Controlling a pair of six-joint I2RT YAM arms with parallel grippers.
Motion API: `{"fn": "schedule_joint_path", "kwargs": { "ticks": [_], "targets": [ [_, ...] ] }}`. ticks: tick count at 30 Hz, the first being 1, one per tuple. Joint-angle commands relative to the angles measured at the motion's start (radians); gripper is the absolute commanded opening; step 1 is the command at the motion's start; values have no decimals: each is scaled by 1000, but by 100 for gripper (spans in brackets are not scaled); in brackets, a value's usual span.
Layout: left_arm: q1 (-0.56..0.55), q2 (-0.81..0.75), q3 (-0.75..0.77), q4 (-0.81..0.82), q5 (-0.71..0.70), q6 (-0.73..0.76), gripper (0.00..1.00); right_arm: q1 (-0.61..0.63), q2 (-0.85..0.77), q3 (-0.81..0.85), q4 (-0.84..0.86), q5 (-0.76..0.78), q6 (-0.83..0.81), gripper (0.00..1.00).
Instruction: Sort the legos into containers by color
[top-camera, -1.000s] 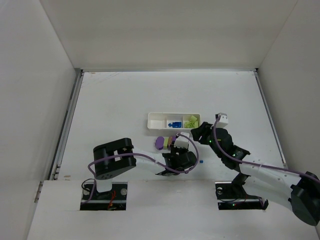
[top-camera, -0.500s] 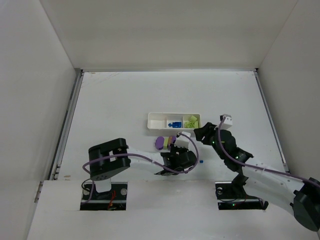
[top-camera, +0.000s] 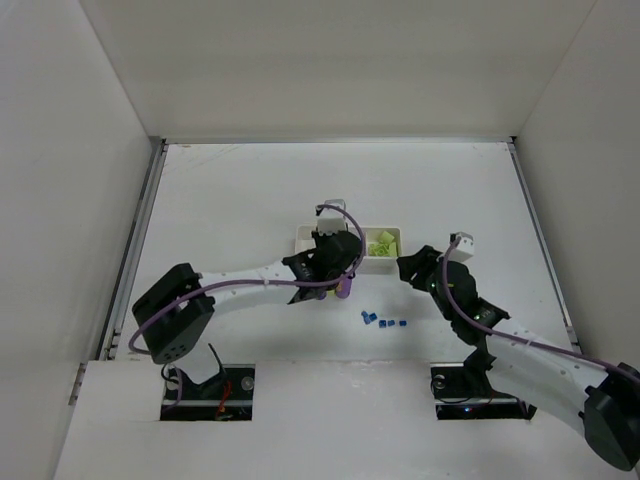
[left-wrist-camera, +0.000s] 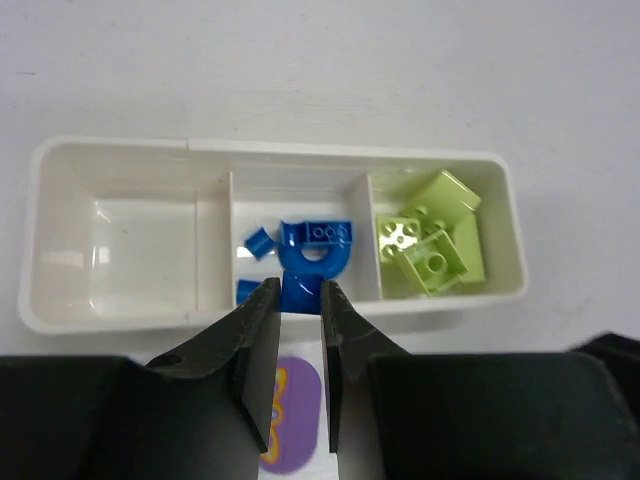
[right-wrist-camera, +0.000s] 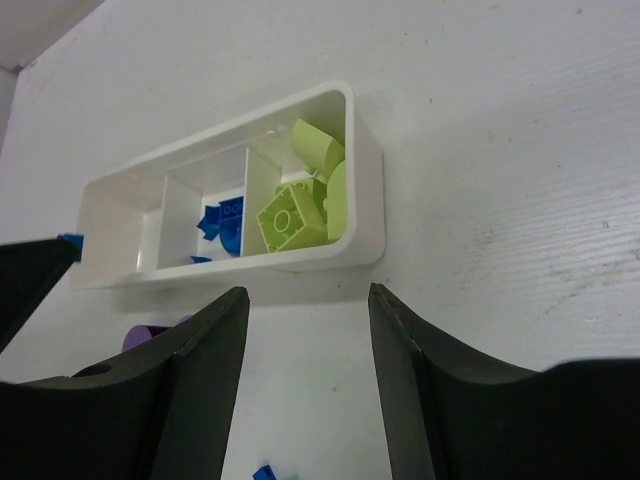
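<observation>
My left gripper (left-wrist-camera: 300, 292) is shut on a small dark-blue brick (left-wrist-camera: 301, 296), held over the near wall of the white tray (left-wrist-camera: 110, 318) at its middle compartment. That compartment holds several blue legos (left-wrist-camera: 316, 244). The right one holds yellow-green blocks (left-wrist-camera: 430, 245), and the left one is bare. A purple piece (left-wrist-camera: 292, 420) lies on the table under the left fingers. From above, the left gripper (top-camera: 338, 270) covers the middle of the tray (top-camera: 300, 245). My right gripper (right-wrist-camera: 308, 295) is open and holds nothing, just off the tray's right end (right-wrist-camera: 365, 200).
About five loose dark-blue bricks (top-camera: 385, 323) lie on the table in front of the tray, between the two arms. One of them (right-wrist-camera: 263, 472) shows at the bottom of the right wrist view. White walls enclose the table on three sides.
The left arm swung from the table's front up to the tray with the blue brick in its jaws. Blue bricks it had covered now show. The right gripper drew slightly back and right.
</observation>
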Motion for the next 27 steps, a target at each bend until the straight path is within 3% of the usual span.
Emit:
{"fn": "schedule_joint_path", "kwargs": {
  "ticks": [1, 6, 10, 16, 18, 22, 27],
  "targets": [
    [57, 60, 65, 0, 91, 38, 13, 4, 9, 7, 53, 20, 2, 57],
    [100, 142, 130, -3, 127, 70, 18, 26, -1, 13, 45, 21, -3, 55],
    [112, 185, 166, -6, 137, 82, 27, 56, 15, 30, 36, 13, -9, 51],
    [117, 144, 142, -6, 140, 79, 40, 193, 132, 85, 34, 12, -18, 47],
    [117, 93, 107, -4, 136, 75, 41, 256, 195, 118, 40, 15, -14, 52],
    [111, -79, -59, -4, 119, 38, 42, 355, 348, 203, 53, 35, 12, 74],
    [97, -375, -345, -41, 105, -80, 45, 382, 525, 302, 60, 40, 58, 84]
  ]
}}
